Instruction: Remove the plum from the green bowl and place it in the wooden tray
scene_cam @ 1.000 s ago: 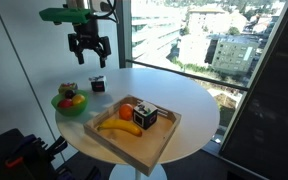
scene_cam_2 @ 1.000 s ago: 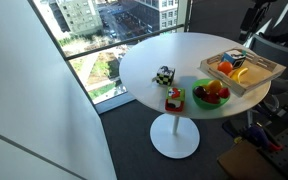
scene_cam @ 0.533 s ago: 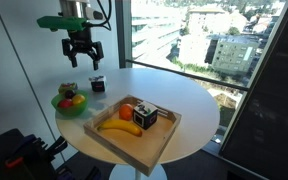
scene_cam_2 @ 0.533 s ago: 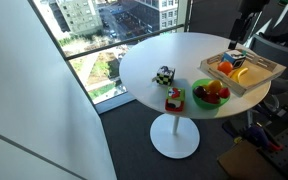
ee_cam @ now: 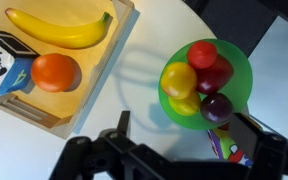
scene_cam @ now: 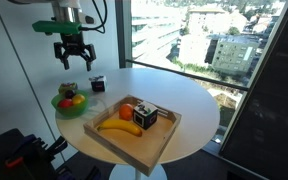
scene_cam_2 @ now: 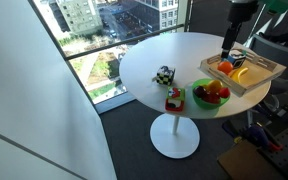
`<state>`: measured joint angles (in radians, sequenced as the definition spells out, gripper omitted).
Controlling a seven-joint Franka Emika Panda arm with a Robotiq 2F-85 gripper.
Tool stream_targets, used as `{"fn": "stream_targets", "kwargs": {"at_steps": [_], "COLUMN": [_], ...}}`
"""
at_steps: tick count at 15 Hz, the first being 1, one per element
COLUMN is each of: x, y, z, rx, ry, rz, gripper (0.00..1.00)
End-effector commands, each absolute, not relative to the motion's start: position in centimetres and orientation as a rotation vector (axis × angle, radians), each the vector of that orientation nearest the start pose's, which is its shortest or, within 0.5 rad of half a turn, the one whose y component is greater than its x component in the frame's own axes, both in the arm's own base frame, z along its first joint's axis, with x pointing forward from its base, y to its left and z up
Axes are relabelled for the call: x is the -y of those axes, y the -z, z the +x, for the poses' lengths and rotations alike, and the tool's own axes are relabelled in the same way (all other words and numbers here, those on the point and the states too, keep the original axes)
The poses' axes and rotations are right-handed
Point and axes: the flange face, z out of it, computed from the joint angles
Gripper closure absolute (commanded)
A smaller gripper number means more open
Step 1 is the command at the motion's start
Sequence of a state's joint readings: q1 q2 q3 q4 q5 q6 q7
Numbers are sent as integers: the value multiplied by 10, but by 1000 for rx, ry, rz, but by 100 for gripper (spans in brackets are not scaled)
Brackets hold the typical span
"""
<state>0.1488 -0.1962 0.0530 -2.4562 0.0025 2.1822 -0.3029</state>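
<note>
Since a second ago you are bringing the gripper (scene_cam: pixel 73 63), fingers open and empty, away from the wooden tray (ee_cam: pixel 96 72) toward the green bowl (ee_cam: pixel 242 62). The plum (ee_cam: pixel 218 107) is lying in this bowl among other fruit (ee_cam: pixel 181 78); the tray is holding a banana (ee_cam: pixel 59 30), an orange (ee_cam: pixel 55 72) and a box (ee_cam: pixel 4 62).

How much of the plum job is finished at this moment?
Nothing looks done: the plum lies in the green bowl among other fruit. In hand: the open, empty pincer hovers above the bowl. Left: grasp the plum, carry it, put it in the wooden tray.
</note>
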Motion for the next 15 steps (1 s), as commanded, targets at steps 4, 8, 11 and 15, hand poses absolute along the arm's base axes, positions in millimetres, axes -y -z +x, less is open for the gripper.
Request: {"fn": "stream_targets", "kwargs": {"at_steps": [4,8,11,15], "x": [-112,-117,-115,-115], "y": [-359,-356,-353,-351], "z": [444,444,442,442], "rx": [988,1047,1025,1024], "ry": [-57,-38,-66,-73], "rz": [-2980,-2950,-2969,-2969], "gripper": [0,0,0,0]}}
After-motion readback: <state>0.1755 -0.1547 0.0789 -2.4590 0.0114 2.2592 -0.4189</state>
